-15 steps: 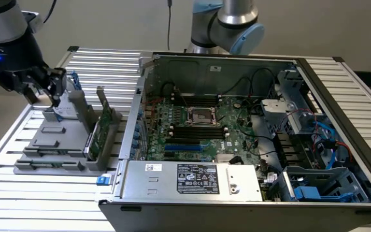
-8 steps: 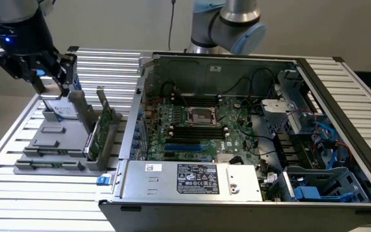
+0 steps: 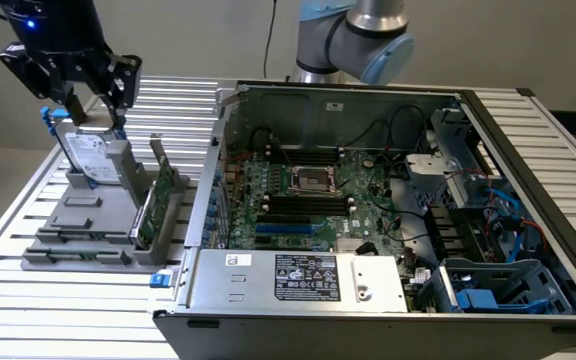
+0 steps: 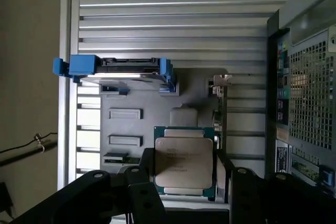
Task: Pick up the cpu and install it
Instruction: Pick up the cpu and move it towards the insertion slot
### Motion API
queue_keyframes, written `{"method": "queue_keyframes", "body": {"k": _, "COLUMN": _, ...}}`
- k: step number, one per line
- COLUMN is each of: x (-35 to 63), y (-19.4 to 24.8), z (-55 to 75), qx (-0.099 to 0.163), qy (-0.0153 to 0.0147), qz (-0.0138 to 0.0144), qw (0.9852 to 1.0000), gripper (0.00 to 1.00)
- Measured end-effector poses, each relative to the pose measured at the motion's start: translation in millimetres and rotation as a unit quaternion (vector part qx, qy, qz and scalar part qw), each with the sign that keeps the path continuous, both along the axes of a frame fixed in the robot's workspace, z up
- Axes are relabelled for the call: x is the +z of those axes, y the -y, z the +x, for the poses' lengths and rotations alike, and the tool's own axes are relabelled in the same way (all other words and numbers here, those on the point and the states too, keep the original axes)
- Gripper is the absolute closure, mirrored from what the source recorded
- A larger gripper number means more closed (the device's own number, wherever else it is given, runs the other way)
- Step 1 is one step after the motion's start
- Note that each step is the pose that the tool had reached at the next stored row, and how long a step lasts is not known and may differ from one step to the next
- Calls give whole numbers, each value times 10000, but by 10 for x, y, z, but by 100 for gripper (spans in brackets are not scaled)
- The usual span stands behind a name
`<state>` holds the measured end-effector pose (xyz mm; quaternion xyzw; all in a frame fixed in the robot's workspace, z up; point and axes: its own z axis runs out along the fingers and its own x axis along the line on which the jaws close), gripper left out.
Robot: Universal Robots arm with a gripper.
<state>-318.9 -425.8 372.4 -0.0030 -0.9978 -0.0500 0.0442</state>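
The cpu (image 4: 184, 157), a flat square chip with a silvery top and a green edge, sits between the two black fingers (image 4: 147, 167) of my gripper (image 4: 185, 167), which is shut on its sides. In the exterior view the gripper (image 3: 96, 114) hangs at the far left, above the grey parts holder (image 3: 78, 225) and just over the upright hard drive (image 3: 93, 157). The open computer case (image 3: 528, 150) lies to the exterior view's right, with the motherboard's metal-framed cpu socket (image 3: 319, 180) near its middle.
The hard drive with blue bracket (image 4: 123, 72) and a green upright card (image 3: 158, 199) stand in the holder under the gripper. The case's side wall (image 3: 218, 150) rises between holder and motherboard. Cables and a drive cage (image 3: 498, 289) fill the case's right side. A slatted metal table (image 3: 28, 247) carries everything.
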Motion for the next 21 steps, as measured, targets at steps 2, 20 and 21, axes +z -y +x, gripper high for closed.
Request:
{"method": "queue_keyframes", "body": {"k": 2, "x": 77, "y": -2, "z": 90, "qx": 0, "qy": 0, "qz": 1, "qw": 10000, "gripper": 45}}
{"method": "queue_keyframes", "body": {"k": 20, "x": 449, "y": -3, "z": 908, "qx": 0, "qy": -38, "qz": 0, "qw": 10000, "gripper": 45}}
{"method": "queue_keyframes", "body": {"k": 21, "x": 452, "y": -4, "z": 952, "qx": 0, "qy": -38, "qz": 0, "qw": 10000, "gripper": 45}}
